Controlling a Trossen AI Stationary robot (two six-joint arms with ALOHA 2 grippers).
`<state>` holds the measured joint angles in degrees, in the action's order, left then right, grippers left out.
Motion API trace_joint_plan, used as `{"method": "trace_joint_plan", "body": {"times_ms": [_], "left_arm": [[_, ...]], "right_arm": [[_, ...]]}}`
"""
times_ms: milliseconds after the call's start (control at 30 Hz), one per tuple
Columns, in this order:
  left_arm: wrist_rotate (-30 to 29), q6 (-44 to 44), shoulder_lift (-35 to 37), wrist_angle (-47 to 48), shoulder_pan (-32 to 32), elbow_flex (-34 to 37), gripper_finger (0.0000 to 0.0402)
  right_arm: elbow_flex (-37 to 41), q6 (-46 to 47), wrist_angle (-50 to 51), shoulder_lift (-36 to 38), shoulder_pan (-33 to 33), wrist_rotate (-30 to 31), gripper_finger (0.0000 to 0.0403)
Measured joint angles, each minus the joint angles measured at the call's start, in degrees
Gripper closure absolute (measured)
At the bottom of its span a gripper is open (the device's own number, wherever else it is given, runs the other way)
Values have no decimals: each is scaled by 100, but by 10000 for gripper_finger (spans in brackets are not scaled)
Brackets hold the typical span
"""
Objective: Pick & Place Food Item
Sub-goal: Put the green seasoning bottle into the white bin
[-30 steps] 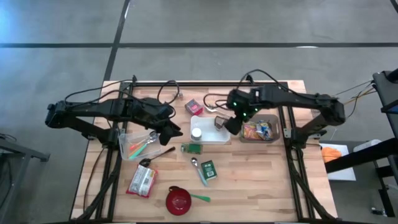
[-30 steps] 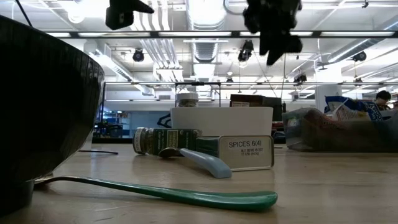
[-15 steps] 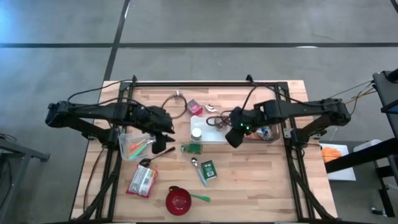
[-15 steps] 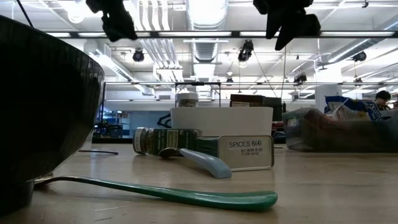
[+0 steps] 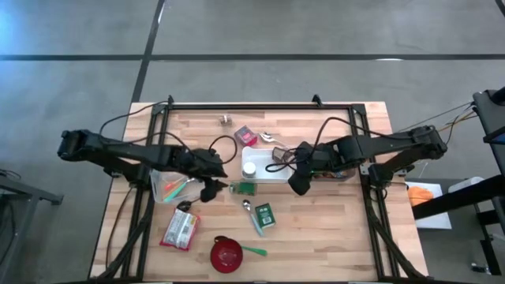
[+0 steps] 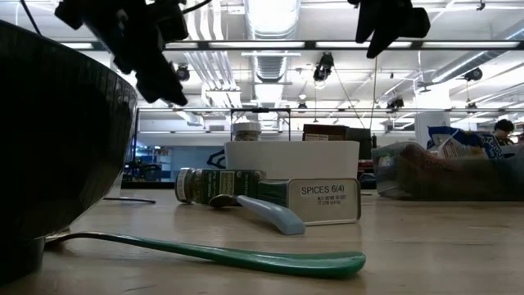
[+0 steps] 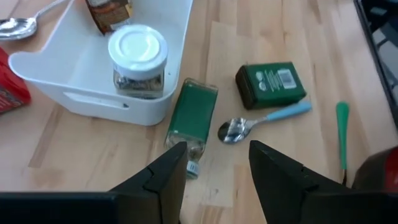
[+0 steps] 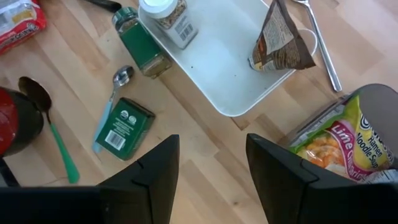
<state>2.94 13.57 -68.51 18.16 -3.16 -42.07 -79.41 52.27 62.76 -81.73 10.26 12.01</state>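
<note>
Over the middle of the table (image 5: 331, 229), both arms reach inward. The left end effector (image 7: 214, 165) hangs with its fingers parted and empty well above the table, to the left of the green spice jar (image 7: 189, 118), which lies on its side against the white tray (image 7: 74, 93). The right end effector (image 8: 208, 165) hovers, likewise parted and empty, beside the tray's near edge. A green tin (image 6: 327, 201) reads "SPICES 6(4)"; a packet (image 8: 339, 140) reads "Ramen Noodle Soup".
</note>
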Motion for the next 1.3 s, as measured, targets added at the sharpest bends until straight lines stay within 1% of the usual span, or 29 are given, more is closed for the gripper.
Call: {"method": "trace_joint_plan", "body": {"times_ms": [100,200,367,433,533,800,1000,1300], "left_arm": [[4,-168,0,-62,-16,116,207],[3,-268,-82,-110,-18,116,173],[2,-280,-429,-399,-22,115,108],[2,-345,-600,-476,-22,109,89],[2,-583,-797,-567,-26,113,70],[0,-1254,-1323,-653,-31,113,64],[-19,-1342,-1764,-873,-35,113,64],[-22,-1383,-2191,-1101,-33,113,64]], "right_arm": [[15,-17,0,0,0,2,219],[18,-24,-3,2,2,2,219],[35,-20,3,2,2,0,219],[35,-16,0,2,2,-1,219],[35,0,-2,2,2,-2,219],[48,-39,7,2,2,-2,219],[48,-40,4,2,2,-5,219],[48,-39,-1,2,2,-15,219]]}}
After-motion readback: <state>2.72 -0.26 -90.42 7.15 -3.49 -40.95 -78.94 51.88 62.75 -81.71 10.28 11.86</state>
